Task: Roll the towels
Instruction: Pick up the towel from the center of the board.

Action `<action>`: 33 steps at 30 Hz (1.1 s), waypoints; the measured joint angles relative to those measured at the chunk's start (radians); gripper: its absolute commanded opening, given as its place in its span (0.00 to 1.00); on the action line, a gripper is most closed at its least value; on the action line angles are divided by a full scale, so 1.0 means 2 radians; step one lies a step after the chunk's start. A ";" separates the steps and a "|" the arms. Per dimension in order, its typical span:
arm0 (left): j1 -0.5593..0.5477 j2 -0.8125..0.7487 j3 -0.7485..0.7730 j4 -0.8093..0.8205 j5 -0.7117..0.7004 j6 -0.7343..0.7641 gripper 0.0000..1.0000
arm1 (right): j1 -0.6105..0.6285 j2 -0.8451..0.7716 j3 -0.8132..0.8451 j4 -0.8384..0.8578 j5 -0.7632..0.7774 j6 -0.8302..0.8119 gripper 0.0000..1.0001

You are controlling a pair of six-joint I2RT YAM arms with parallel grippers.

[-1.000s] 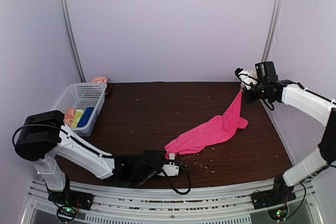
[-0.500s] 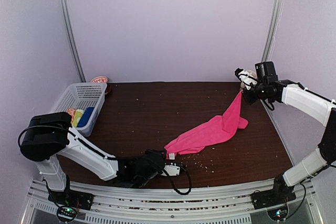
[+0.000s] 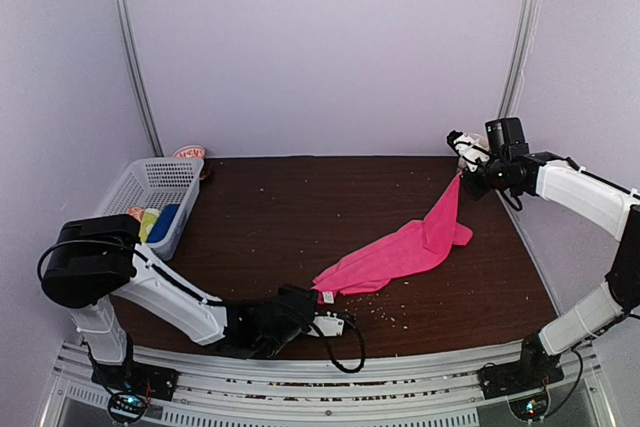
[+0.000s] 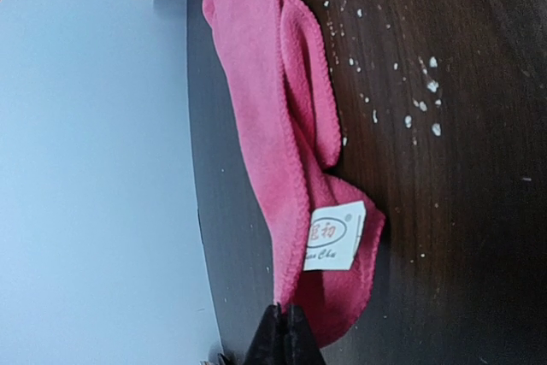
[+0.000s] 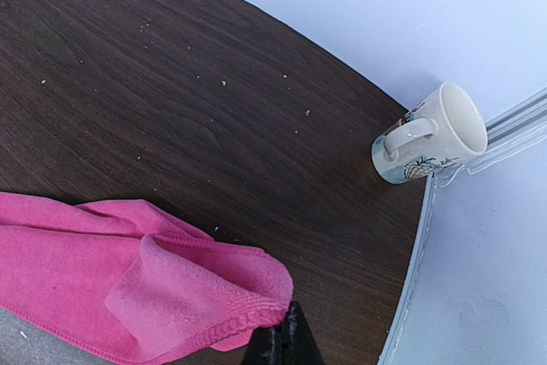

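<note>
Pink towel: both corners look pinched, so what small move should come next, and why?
Probably draw the left tool and right tool apart: each is shut on a corner of the pink towel, whose middle lies bunched and slack.

1. a dark brown wooden table (image 3: 290, 217), speckled with pale crumbs (image 4: 437, 129), most of them near its front edge.
2. a white plastic lattice basket (image 3: 160, 161) at the table's far left corner, with a blue item (image 3: 165, 220) and a yellow-green item (image 3: 148, 227) side by side inside.
3. a cream mug (image 5: 427, 136) with a printed picture, near the table's far right edge, close to the pale wall (image 3: 330, 47).
</note>
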 measured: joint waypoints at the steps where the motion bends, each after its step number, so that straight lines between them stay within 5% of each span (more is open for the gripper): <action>1: 0.000 0.000 0.000 0.000 0.000 0.000 0.00 | 0.000 0.000 0.000 0.000 0.000 0.000 0.00; 14: 0.058 -0.136 0.002 -0.034 0.095 -0.119 0.00 | 0.000 0.001 0.000 -0.001 0.000 0.001 0.00; 33: 0.118 -0.185 0.005 -0.116 0.189 -0.332 0.00 | 0.000 0.000 0.000 -0.008 0.001 0.001 0.00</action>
